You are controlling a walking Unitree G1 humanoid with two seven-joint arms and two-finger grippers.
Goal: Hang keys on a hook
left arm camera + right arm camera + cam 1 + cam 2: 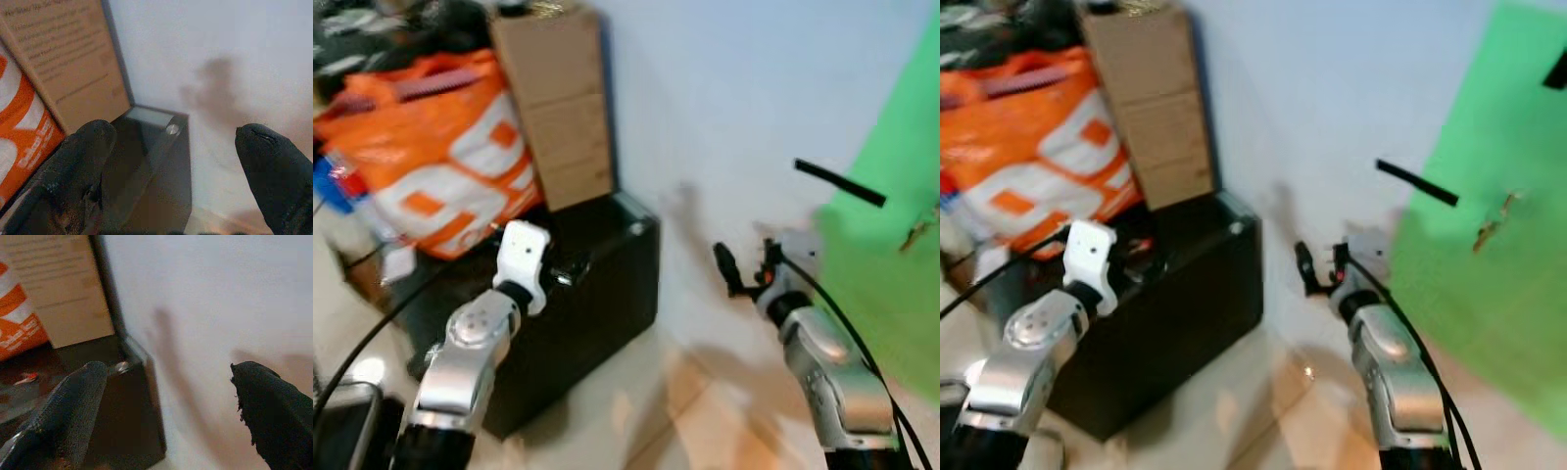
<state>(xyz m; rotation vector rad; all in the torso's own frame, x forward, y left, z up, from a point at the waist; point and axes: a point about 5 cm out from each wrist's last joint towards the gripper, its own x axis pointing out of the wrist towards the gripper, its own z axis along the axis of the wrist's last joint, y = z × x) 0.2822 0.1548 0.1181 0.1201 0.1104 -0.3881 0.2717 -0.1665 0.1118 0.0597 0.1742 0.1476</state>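
Both grippers gape empty: left gripper (171, 171) above the black case (597, 294), right gripper (166, 406) at three o'clock, facing the wall (724, 98).

A black case (597, 294) stands on the pale floor (636, 411), bearing a cardboard box (558, 98) and an orange bag (440, 157).

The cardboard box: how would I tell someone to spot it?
Find the white wall. At its left end a black case sits on the floor; the cardboard box stands upright on it. It is plain brown, unlike the orange bag leaning beside it.
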